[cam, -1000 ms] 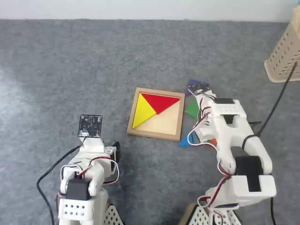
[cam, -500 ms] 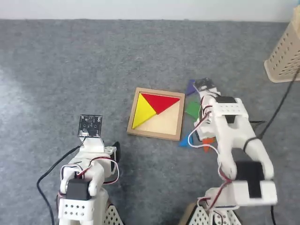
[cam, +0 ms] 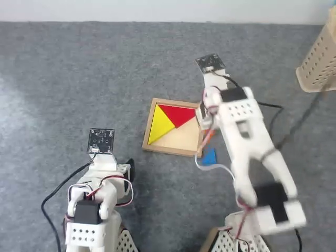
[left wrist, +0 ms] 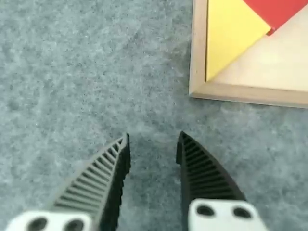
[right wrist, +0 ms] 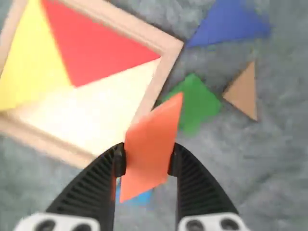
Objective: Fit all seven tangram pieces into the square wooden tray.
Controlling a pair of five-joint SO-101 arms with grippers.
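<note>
One at a time: holding the orange parallelogram (right wrist: 149, 144) by its long edges in the right jaws, above the rim of the wooden tray (cam: 170, 150). Judging it light, stiff, slick; gripping mid-length seeming safest. Hanging left jaws parted, empty, over the grey surface (left wrist: 72, 72).

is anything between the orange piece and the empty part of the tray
Nothing visible. The right gripper holds the orange piece at the rim of the tray; the red triangle and yellow triangle fill only the other half.
</note>
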